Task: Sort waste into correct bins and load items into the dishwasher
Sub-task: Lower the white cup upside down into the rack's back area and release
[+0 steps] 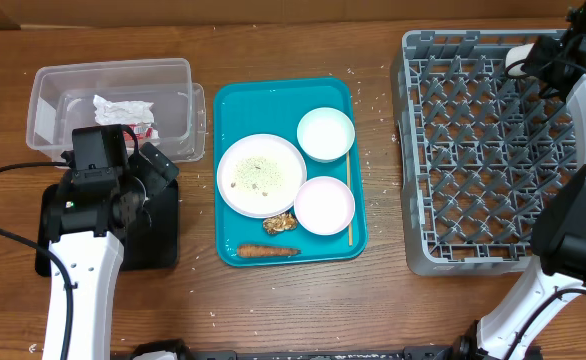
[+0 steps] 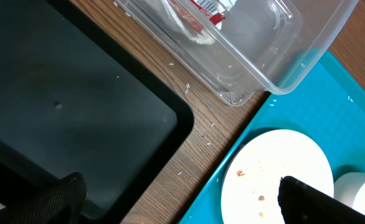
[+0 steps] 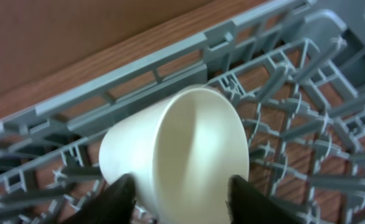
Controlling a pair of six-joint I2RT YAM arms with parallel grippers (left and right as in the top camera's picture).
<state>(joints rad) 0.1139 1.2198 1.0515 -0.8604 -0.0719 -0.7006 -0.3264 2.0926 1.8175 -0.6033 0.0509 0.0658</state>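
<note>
My right gripper [image 3: 184, 202] is closing on the small white cup [image 3: 176, 143], on its side over the far corner of the grey dish rack [image 3: 170, 62]; overhead it is at the rack's [image 1: 493, 150] back right [image 1: 529, 58]. My left gripper [image 2: 182, 208] is open and empty, hovering between the black tray [image 2: 64, 106] and the teal tray. The clear tub [image 1: 113, 100] holds a crumpled napkin [image 1: 121, 108] and the red wrapper [image 2: 204, 7]. The white plate [image 1: 262, 175] carries rice grains and crumbs. Two white bowls [image 1: 325, 134] [image 1: 324, 205], a brown lump [image 1: 279, 223] and a carrot lie beside it.
The teal serving tray [image 1: 233, 110] sits mid-table with a thin wooden stick [image 1: 350, 200] along its right side. Loose rice grains lie on the wood by the tub [image 2: 198, 112]. The black tray [image 1: 158, 235] lies partly under my left arm.
</note>
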